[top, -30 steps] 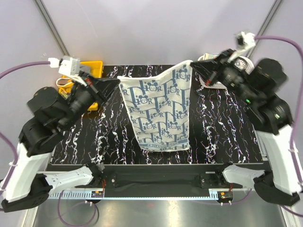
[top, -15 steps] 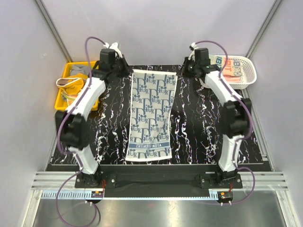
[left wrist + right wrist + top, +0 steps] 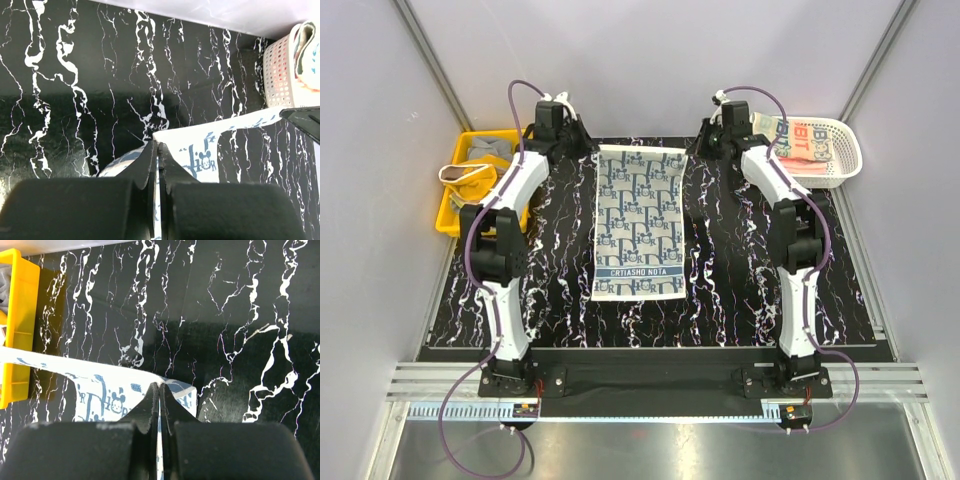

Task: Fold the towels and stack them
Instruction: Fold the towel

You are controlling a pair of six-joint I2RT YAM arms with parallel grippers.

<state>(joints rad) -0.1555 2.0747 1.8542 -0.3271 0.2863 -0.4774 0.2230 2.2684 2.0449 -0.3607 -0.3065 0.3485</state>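
A navy-patterned towel (image 3: 640,222) lies spread lengthwise down the middle of the black marble table. Its far edge is held up off the table, stretched between the two grippers. My left gripper (image 3: 591,150) is shut on the far left corner, and the left wrist view shows the jaws (image 3: 158,148) pinching the cloth (image 3: 210,156). My right gripper (image 3: 699,148) is shut on the far right corner, with cloth (image 3: 95,390) between its closed jaws (image 3: 158,388). More towels lie in the white basket (image 3: 847,158), a lettered cream one (image 3: 800,140) on top. Pale ones (image 3: 480,152) lie in the yellow tray (image 3: 448,215).
Both arms reach out long towards the table's far edge. The yellow tray (image 3: 20,330) stands at the far left and the white lattice basket (image 3: 280,70) at the far right. The table (image 3: 740,270) is bare on both sides of the towel.
The arms have stretched farther away from their bases. The towel, which hung lifted between the grippers, now runs straight from them down onto the table, pulled towards the far edge.
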